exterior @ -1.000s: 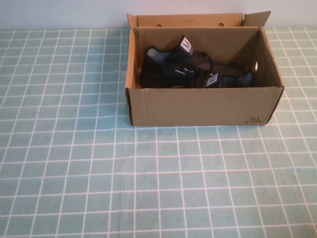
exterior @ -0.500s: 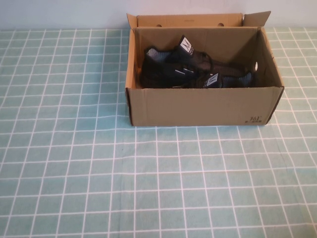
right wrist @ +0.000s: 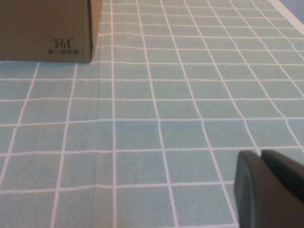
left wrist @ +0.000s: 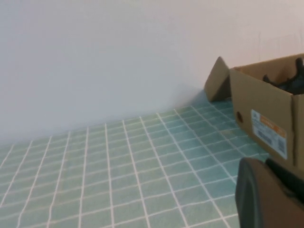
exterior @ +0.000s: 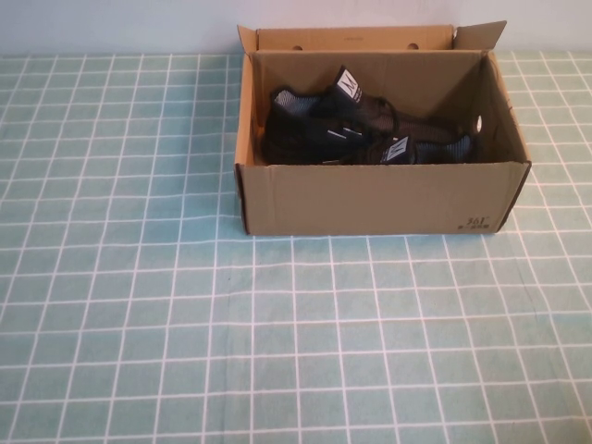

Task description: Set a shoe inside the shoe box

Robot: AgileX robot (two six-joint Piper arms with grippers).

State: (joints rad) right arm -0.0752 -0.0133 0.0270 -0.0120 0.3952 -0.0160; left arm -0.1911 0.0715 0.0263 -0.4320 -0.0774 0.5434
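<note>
no change over the last second — the shoe [exterior: 319, 129] lies in the shoe box [exterior: 370, 199] beside its mate, task apparently complete, left gripper [left wrist: 268, 197] and right gripper [right wrist: 270, 190] parked low off the box, both shut and empty.

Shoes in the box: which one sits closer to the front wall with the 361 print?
The right-hand shoe, low against the shoe box's front wall. The other shoe sits farther back on the left. Neither left gripper nor right gripper is near.

Shoes [exterior: 356, 134] inside shoe box [exterior: 370, 199]
</note>
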